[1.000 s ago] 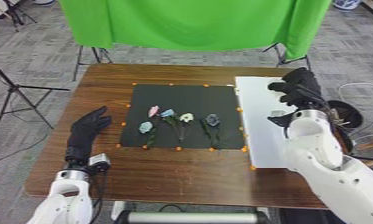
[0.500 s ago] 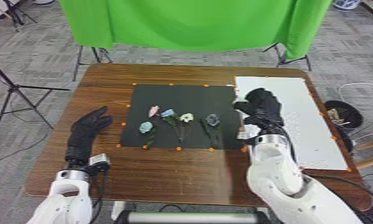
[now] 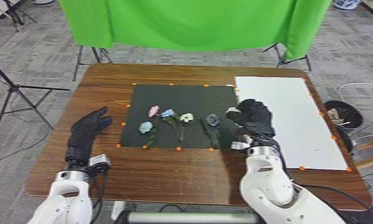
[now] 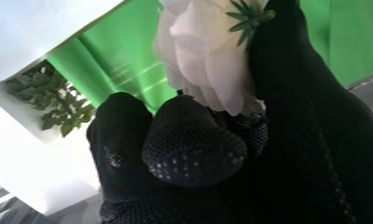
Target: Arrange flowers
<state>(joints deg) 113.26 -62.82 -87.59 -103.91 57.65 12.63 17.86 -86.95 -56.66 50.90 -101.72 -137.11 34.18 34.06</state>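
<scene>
Pinching a pale flower (image 4: pixel 200 55) by its bloom between thumb and fingers, the right hand (image 3: pixel 253 116) is at the black mat's (image 3: pixel 178 94) right edge, likely to extend the spaced row of blooms (image 3: pixel 187 118); the left hand (image 3: pixel 87 125), fingers loosely extended, leaves it room.

My left hand (image 3: pixel 87 125) is at the left, its fingers relaxed, pointing far. My right hand (image 3: pixel 252 118) is to the right, fingers and thumb pinching.
</scene>
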